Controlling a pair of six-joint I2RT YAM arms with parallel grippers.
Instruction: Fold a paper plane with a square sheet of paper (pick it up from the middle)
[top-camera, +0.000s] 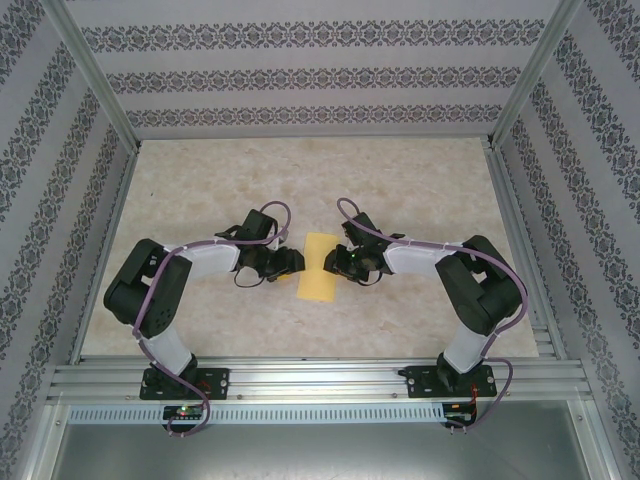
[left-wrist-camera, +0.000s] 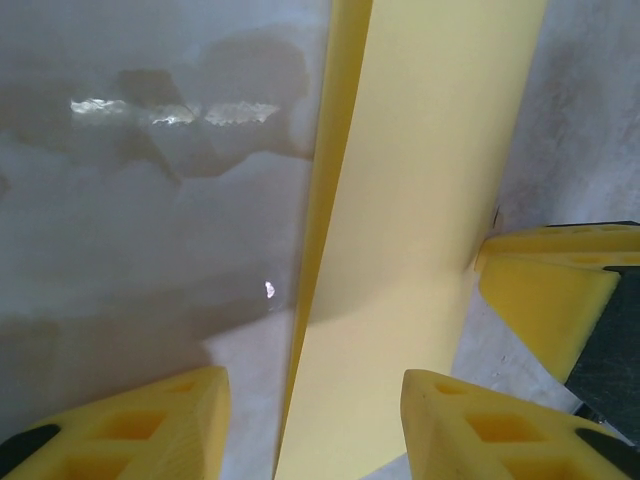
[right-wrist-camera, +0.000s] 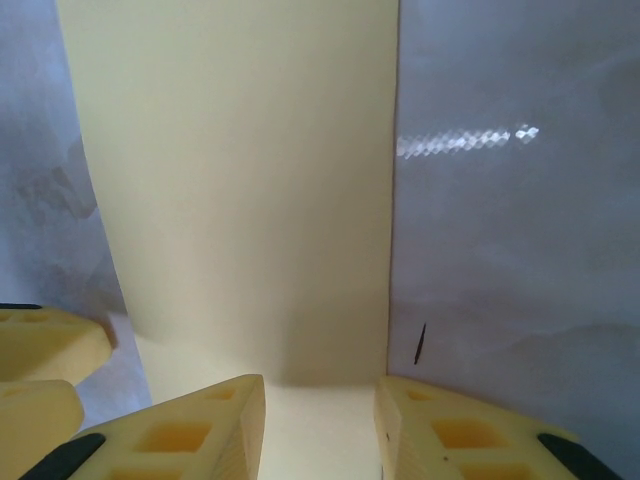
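The square sheet of paper (top-camera: 318, 266) lies folded into a narrow yellow strip on the table between the two arms. My left gripper (top-camera: 291, 264) is at its left edge and my right gripper (top-camera: 340, 262) at its right edge. In the left wrist view the strip (left-wrist-camera: 420, 200) runs up between my open fingers (left-wrist-camera: 312, 385), and its left edge stands up as a fold. In the right wrist view the paper (right-wrist-camera: 240, 180) passes under my open jaws (right-wrist-camera: 320, 390); its right edge lines up with the right finger (right-wrist-camera: 450, 430). Neither gripper pinches the paper.
The marbled beige tabletop (top-camera: 400, 180) is bounded by aluminium rails and patterned walls (top-camera: 300, 80). The right gripper's yellow fingers (left-wrist-camera: 560, 290) show at the right of the left wrist view. The left gripper's fingers (right-wrist-camera: 40, 350) show at the left of the right wrist view.
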